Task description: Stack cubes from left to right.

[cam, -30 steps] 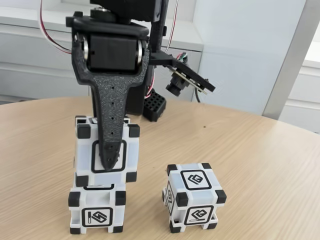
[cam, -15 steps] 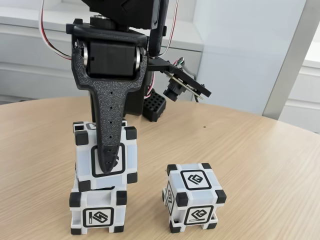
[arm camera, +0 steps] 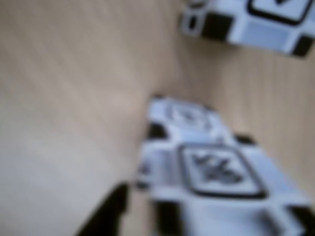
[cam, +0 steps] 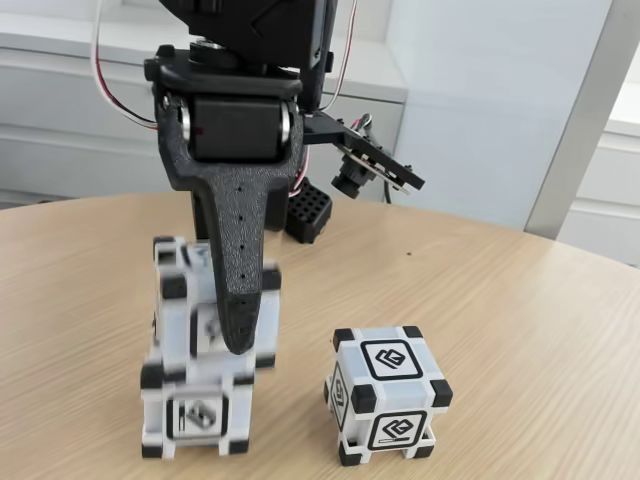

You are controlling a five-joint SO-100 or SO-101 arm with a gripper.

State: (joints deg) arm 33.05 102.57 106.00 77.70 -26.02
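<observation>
Wrist view: blurred stacked cubes (arm camera: 216, 172).

round wooden table (cam: 520, 300), two cubes (cam: 388, 393) (cam: 195, 418) directly on it

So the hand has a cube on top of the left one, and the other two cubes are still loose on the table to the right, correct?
Not quite: just one cube sits loose on the table to the right, as the fixed view shows. The rest holds: the hand has the upper cube on top of the left cube.
</observation>
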